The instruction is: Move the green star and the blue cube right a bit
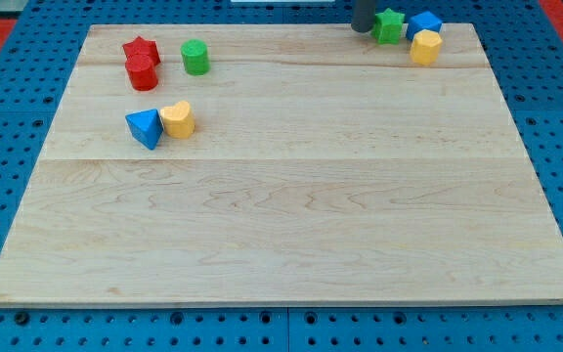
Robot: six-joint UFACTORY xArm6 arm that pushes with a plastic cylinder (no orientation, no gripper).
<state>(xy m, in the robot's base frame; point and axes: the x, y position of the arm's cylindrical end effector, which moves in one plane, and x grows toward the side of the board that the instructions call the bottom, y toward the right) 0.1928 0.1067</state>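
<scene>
Arm: only the lower stretch of the dark rod shows, coming down from the view's top edge; the rest of the arm is cut off above the frame.
My tip (pixel 363 30): at the far edge of the bench, touching or just beside the view's left side of the green star; the exact contact is hard to make out.
Fingers: the rod has none, so it is neither grasping nor released on anything.
Green star (pixel 390 25): near the view's top right corner of the bench, directly to the view's right of my tip.
Blue cube (pixel 424 22): just to the view's right of the green star, seemingly touching it.
Yellow block (pixel 425 47): just below the blue cube, touching it; shape unclear, rounded with facets.
Bench (pixel 281 215): pale wooden board on a blue pegboard.
Far-left group: a red star (pixel 142 50) with a red cylinder-like block (pixel 143 73) against it, and a green cylinder (pixel 195 57) near them to the view's right.
Lower-left pair: a blue triangular block (pixel 145 127) touching a yellow block (pixel 177 119) of rounded, heart-like shape.
</scene>
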